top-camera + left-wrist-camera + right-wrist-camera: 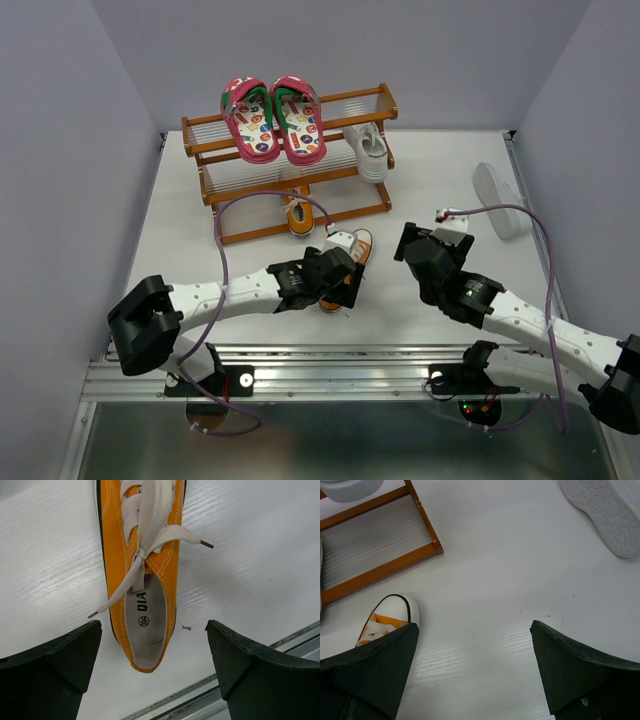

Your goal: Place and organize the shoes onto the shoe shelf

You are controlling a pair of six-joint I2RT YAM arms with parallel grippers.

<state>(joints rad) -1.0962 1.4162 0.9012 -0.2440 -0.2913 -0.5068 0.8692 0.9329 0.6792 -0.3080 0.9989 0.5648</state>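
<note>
Top view, step: you're picking the loose orange sneaker [352,252] off the desk [430,170]. The left hand [338,285] hovers over its heel.
Top view, shelf: the shoe shelf [250,232] holds the pink pair [272,120] on top and a white sneaker [366,150] at its right end. The other orange sneaker [298,215] sits lower, probably on the bottom tier.
Left wrist, grip: the fingers [50,670] are spread wide, holding nothing, either side of the heel. Next you lower and close across the sneaker's sides, clear of the laces.
Left wrist, edge: the desk's near rail runs just behind the heel, so there's little room there.
Right wrist, hand: the right hand [472,630] is spread open and empty over bare desk.
Right wrist, room: the stray white sneaker [605,520] lies sole showing, well apart, with open desk between it and the shelf corner.
</note>
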